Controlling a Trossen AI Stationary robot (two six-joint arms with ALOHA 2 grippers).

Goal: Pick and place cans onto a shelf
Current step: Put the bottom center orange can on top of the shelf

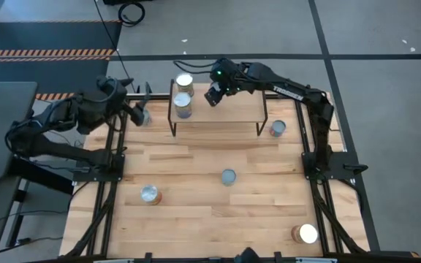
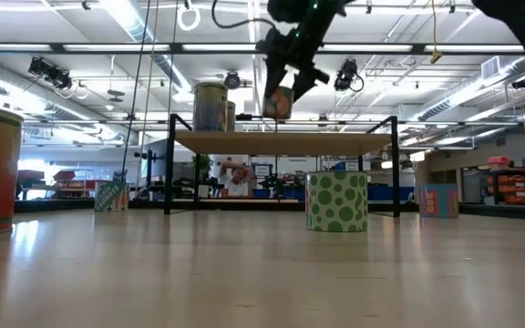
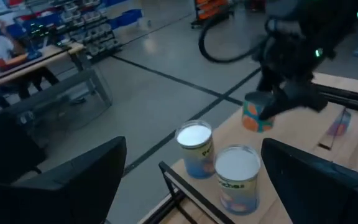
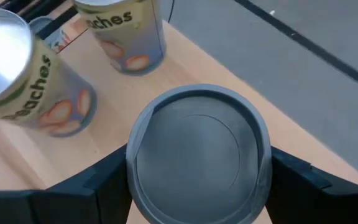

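The light-wood shelf (image 1: pixel 218 117) stands on black legs at the table's far side. Two peach-label cans (image 1: pixel 183 82) (image 1: pixel 183 107) stand on its left end. My right gripper (image 1: pixel 214 95) is shut on a third can (image 2: pixel 279 102) just above the shelf board (image 2: pixel 281 141), right of those two. My left gripper (image 1: pixel 143 104) is open and empty off the shelf's left end, beside a can on the table (image 1: pixel 143 117). In the left wrist view the two shelf cans (image 3: pixel 197 146) (image 3: pixel 236 177) show between its fingers. My right gripper pinches the can between its two fingers (image 4: pixel 104 180), on opposite sides of the wall just below the silver top rim (image 4: pixel 197 112). The fingers come from above, slanting down. The can is clear of the shelf board and slightly tilted (image 2: pixel 279 107).
Loose cans stand on the table: one right of the shelf (image 1: pixel 278 128), one in the middle (image 1: pixel 229 177), one near left (image 1: pixel 150 194), one at the near right corner (image 1: pixel 307 234). The shelf board right of the held can is bare (image 1: pixel 243 109).
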